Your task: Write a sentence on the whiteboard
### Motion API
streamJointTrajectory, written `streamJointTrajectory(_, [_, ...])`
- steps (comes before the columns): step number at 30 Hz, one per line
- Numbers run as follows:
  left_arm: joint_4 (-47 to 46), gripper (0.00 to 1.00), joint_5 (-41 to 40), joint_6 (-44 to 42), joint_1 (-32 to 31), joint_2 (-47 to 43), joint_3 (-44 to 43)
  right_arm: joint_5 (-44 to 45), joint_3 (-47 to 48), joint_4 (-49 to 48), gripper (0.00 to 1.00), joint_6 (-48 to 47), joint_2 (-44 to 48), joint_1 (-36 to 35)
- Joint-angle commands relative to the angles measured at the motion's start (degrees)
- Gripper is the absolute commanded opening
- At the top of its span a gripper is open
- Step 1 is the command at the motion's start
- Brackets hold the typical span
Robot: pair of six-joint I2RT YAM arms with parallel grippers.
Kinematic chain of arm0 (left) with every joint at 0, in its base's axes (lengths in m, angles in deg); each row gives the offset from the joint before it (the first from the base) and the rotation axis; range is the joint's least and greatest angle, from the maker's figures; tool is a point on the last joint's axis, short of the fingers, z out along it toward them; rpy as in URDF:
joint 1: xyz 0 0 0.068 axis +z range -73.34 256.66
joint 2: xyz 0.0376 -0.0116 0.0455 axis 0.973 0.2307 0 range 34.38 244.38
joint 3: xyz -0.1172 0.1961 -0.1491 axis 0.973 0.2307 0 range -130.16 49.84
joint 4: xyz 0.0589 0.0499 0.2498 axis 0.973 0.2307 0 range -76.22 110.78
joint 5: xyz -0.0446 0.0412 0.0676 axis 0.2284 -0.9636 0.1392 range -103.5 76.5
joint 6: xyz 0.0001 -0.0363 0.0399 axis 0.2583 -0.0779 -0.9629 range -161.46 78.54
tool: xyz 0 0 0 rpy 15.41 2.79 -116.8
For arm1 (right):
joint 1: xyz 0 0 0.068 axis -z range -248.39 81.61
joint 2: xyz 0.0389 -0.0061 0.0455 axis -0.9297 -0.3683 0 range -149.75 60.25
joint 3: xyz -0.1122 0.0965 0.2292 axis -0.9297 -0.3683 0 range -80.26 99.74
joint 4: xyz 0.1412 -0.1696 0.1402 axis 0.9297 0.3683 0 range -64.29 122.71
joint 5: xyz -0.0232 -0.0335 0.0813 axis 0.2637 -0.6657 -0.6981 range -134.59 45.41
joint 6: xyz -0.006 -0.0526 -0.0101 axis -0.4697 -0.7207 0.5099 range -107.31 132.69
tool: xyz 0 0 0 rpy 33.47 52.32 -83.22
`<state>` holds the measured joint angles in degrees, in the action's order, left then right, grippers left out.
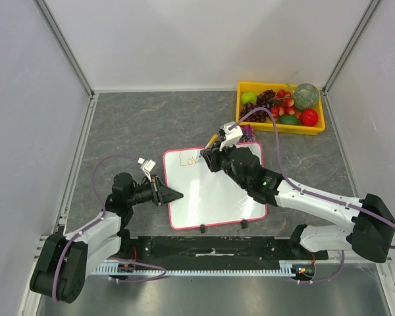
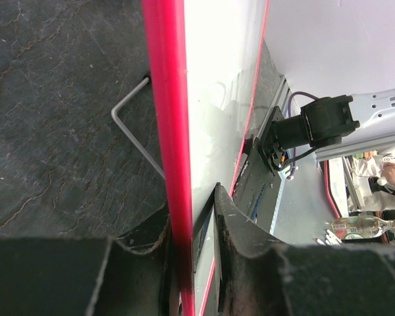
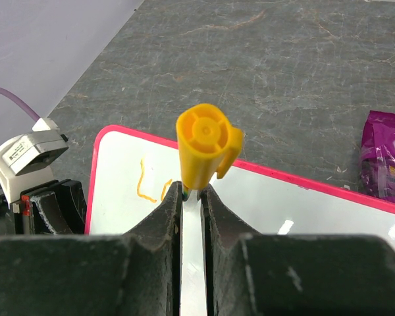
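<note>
While the first letters of the sentence (image 1: 187, 158) stand at the upper left of the whiteboard (image 1: 214, 197), mid-frame, we judge writing barely begun. Our right tool (image 1: 212, 153) pinches the marker (image 1: 214, 139); our left tool (image 1: 174, 195) clamps the board's frame. Next we need steady rightward strokes. The yellow bin (image 1: 239, 99), upper right, holds grapes (image 1: 268, 99) and a melon (image 1: 307, 95).

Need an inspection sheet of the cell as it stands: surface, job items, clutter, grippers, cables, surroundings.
surface: grey stone-look table, no spills seen.
job's things: whiteboard propped at a slant at centre; sentence barely begun, orange, far-left corner; marker, yellow cap.
clutter: yellow fruit tray far right; purple packet beside the board.
grippers: left gripper clamped on whiteboard's left edge; right gripper shut on marker.
cables: purple cables loop off both arms.
surroundings: white enclosure walls; a person's hand visible beyond the cell.
</note>
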<state>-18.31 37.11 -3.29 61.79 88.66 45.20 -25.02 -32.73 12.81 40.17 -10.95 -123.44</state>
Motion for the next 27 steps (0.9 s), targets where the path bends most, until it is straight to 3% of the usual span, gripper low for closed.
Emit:
streamJointTrajectory(1, [0.5, 0.02, -2.6, -2.4, -0.2, 0.1, -0.2, 3.1, -0.2, 1.7, 0.00, -1.2, 0.8, 0.4])
streamJointTrajectory(27, [0.5, 0.02, -2.6, -2.4, -0.2, -0.1, -0.2, 4.3, 5.6, 0.4, 0.00, -2.1, -1.9, 1.4])
